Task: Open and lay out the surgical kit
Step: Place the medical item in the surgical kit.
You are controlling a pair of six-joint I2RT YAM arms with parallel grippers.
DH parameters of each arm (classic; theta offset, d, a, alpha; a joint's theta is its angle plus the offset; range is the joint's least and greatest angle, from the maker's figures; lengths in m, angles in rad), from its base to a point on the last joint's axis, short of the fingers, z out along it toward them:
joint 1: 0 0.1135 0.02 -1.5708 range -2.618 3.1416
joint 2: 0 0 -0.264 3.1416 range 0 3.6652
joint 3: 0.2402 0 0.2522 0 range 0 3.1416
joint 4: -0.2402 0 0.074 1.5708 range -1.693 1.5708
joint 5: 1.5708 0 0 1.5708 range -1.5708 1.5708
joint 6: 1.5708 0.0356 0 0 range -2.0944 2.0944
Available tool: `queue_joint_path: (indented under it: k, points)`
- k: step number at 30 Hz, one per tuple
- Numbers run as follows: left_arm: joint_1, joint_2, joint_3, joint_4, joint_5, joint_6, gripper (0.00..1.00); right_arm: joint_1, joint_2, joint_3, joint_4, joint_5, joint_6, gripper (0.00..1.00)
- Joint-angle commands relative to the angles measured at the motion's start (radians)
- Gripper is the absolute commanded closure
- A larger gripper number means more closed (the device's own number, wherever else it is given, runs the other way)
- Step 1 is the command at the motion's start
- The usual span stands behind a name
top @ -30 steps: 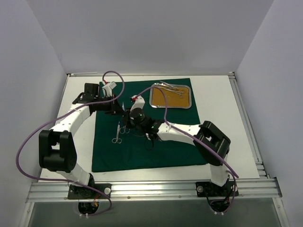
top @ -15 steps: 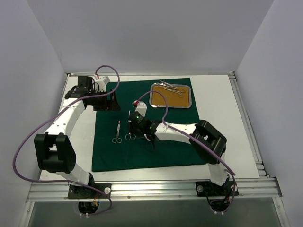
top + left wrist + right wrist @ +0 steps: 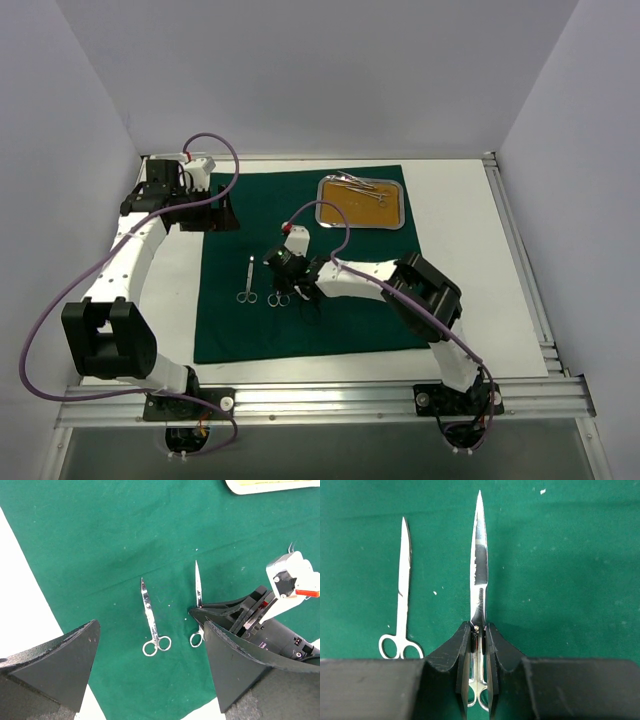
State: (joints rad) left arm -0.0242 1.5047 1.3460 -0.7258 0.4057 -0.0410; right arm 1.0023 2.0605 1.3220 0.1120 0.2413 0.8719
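The dark green drape [image 3: 350,310] lies spread flat on the table. The steel tray [image 3: 397,222] with tan liner sits on its far right part, with slim silver instruments [image 3: 355,183] at its far rim. One pair of scissors [image 3: 246,280] [image 3: 151,625] [image 3: 402,605] lies loose on the drape. My right gripper [image 3: 281,287] [image 3: 479,630] is shut on a second pair of scissors [image 3: 479,565] [image 3: 198,586], held parallel and just right of the first, low over the cloth. My left gripper [image 3: 220,215] [image 3: 150,680] stands open and empty at the drape's far left edge.
Bare white table [image 3: 460,250] borders the drape on the left and right. A raised metal rail [image 3: 520,240] runs along the table's right and far edges. Purple cables [image 3: 320,215] loop off both arms over the drape.
My left gripper opened and drew back toward the far left corner. My right gripper carried its scissors nearer and slightly rightward, beside the first pair.
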Motion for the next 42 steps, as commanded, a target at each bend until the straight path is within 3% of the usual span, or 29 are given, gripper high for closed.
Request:
queue_joint_path:
  k: [1, 23, 42]
  points:
    - [0.003, -0.015, 0.028, 0.0, 0.013, 0.012, 0.06, 0.004, -0.005, 0.046, -0.037, 0.072, 0.019, 1.0]
    - [0.018, 0.002, 0.036, -0.009, 0.047, 0.012, 0.06, -0.022, 0.039, 0.066, -0.043, 0.081, 0.013, 1.0]
    - [0.02, 0.008, 0.035, -0.012, 0.054, 0.012, 0.06, -0.041, -0.023, -0.017, -0.055, 0.087, 0.006, 1.0]
